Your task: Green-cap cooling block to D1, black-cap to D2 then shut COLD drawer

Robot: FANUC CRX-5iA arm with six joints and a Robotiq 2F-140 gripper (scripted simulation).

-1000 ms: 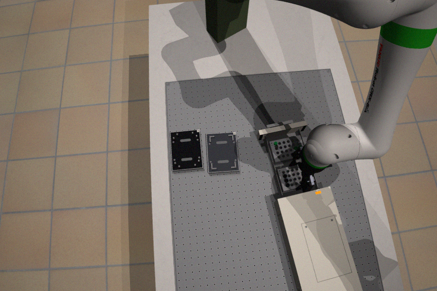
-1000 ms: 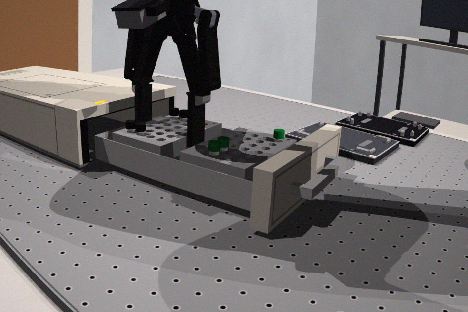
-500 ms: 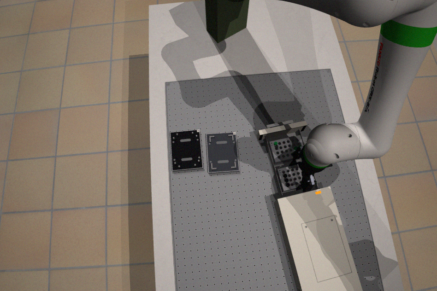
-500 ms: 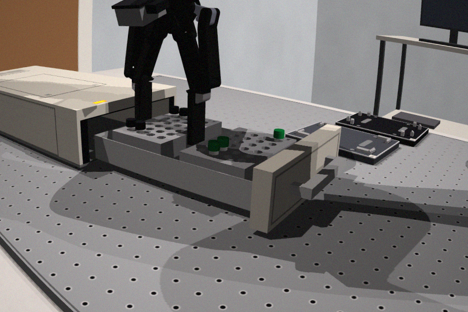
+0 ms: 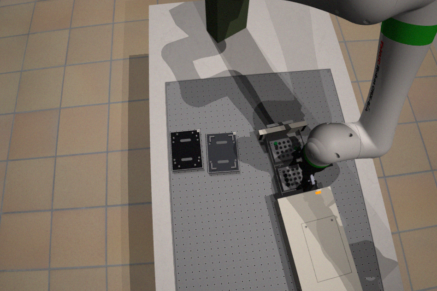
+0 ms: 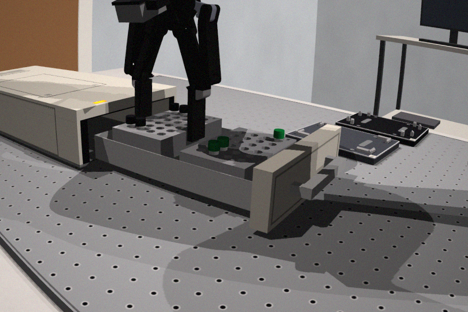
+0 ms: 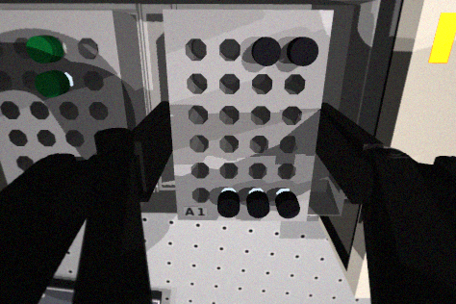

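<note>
My gripper [image 5: 298, 173] [image 6: 170, 127] [image 7: 243, 122] is shut on the black-capped block [image 6: 130, 135] [image 7: 214, 67], with fingers at two opposite sides. This block stands slightly higher than the green-capped block [image 6: 215, 161] [image 7: 103, 29], still over the drawer [image 6: 170, 172] [image 7: 96, 1]; its underside is hidden. Several black caps show at two ends of its top, marked A1. The green-capped block sits in the drawer near the front panel, with three green caps visible. D1 [image 5: 222, 153] [image 6: 349, 145] and D2 [image 5: 186, 150] [image 6: 380, 127] hold no block. COLD's lamp [image 5: 317, 192] [image 6: 100, 101] [image 7: 442, 38] is lit.
The cooler housing [image 5: 314, 241] [image 6: 33, 111] stands directly behind the held block. The drawer's front panel [image 5: 282, 129] [image 6: 260, 198] and handle [image 6: 319, 183] rise beyond the green-capped block. A dark green post [image 5: 226, 15] stands at the table's far end.
</note>
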